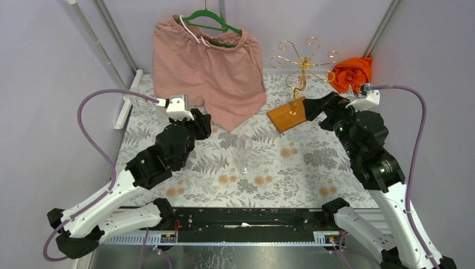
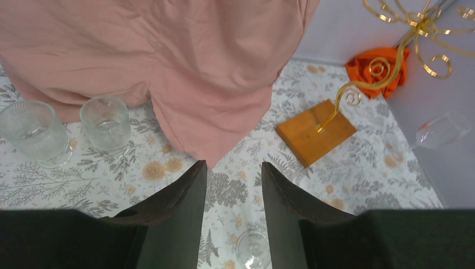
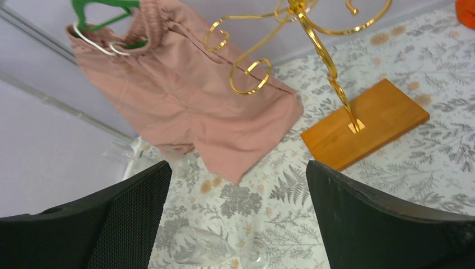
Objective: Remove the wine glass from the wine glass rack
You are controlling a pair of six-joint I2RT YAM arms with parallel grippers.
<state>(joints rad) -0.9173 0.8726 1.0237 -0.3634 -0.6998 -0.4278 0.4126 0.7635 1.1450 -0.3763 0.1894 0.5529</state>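
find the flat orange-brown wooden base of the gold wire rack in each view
Top external: the flat orange-brown wooden base sits just right of centre.
Left wrist: base right of centre.
Right wrist: base at right, mid-height.
Shared landmark: hanging pink fabric shorts, left of it everywhere.

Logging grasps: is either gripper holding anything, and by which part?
Nothing is held. The left gripper and right gripper are open and empty; the wine glass is on the table.
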